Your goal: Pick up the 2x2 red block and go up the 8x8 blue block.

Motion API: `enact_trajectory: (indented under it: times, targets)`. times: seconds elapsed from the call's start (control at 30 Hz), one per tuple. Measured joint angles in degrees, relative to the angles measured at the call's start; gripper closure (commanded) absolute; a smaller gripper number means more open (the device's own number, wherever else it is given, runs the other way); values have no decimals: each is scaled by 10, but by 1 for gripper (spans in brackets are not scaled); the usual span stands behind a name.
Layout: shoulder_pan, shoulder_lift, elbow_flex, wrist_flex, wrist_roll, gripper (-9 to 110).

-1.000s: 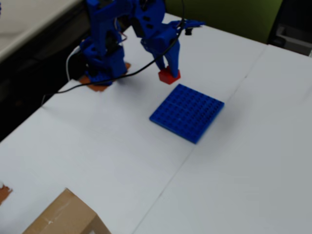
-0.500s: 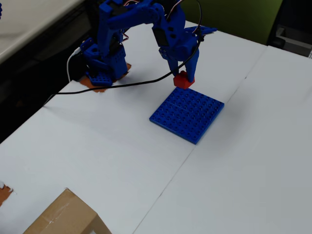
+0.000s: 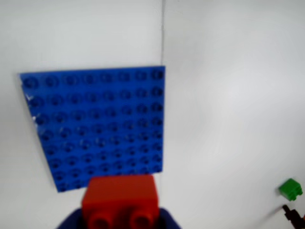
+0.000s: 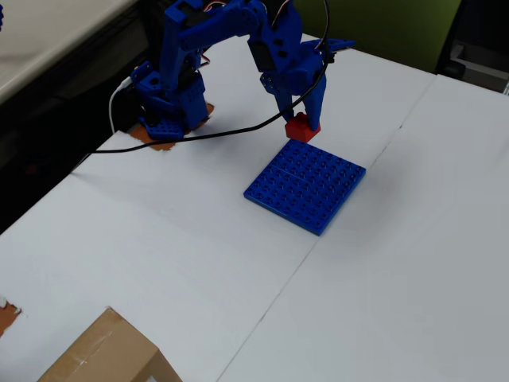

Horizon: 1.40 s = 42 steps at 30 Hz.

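The 2x2 red block [image 4: 301, 128] is held between the blue fingers of my gripper [image 4: 302, 125], just off the far edge of the 8x8 blue block [image 4: 306, 185] in the overhead view. In the wrist view the red block [image 3: 120, 199] fills the bottom centre, gripped from above, with the blue block [image 3: 97, 124] lying flat on the white table beyond it. The gripper is shut on the red block. The block hangs well above the table.
The arm's blue base [image 4: 169, 103] stands at the table's back left with a black cable [image 4: 191, 137] trailing across. A cardboard box [image 4: 107, 354] sits at the front left. A small green brick [image 3: 290, 189] lies at the wrist view's right edge.
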Motion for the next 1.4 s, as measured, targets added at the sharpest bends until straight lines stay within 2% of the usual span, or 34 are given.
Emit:
enact_trajectory:
  times: [1.4]
  targets:
    - [9, -12, 21, -2, 0, 100]
